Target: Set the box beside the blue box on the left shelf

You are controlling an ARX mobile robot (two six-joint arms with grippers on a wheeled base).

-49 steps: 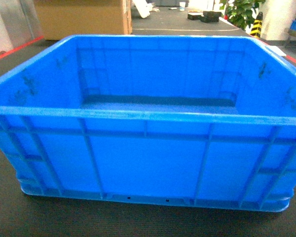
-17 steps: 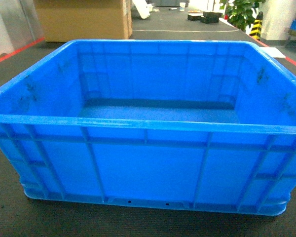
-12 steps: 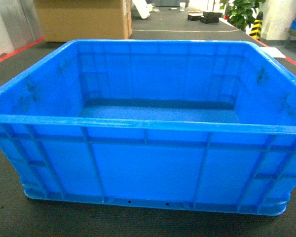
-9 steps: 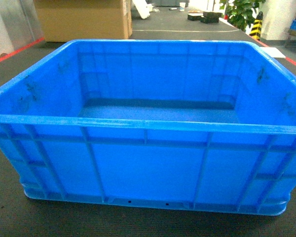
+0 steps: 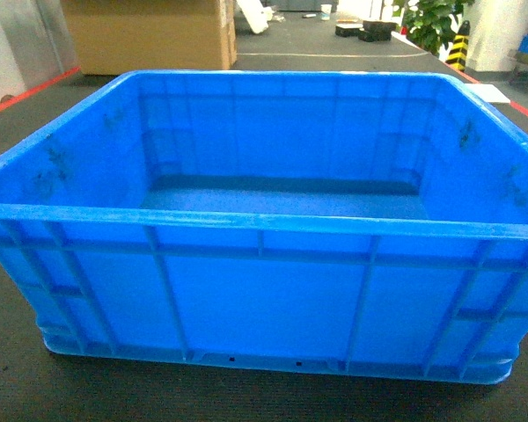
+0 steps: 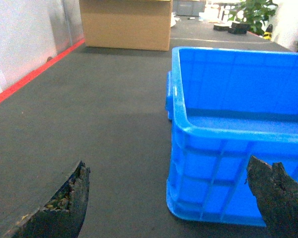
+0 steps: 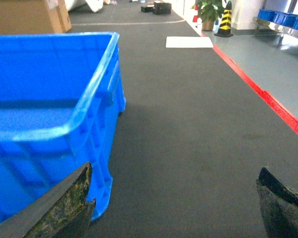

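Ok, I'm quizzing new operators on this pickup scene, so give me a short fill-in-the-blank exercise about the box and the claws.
1. The blue box sits on the dark floor and its inside is ____.
2. Both the left claw and the right claw are ____.
3. Neither claw is ____ the box.
4. Beyond the box stands a brown ____ carton.

Missing words: empty; open; touching; cardboard

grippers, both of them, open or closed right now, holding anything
Left gripper: open, fingers spread wide at the near corner of the box, holding nothing.
Right gripper: open, fingers spread wide, holding nothing.
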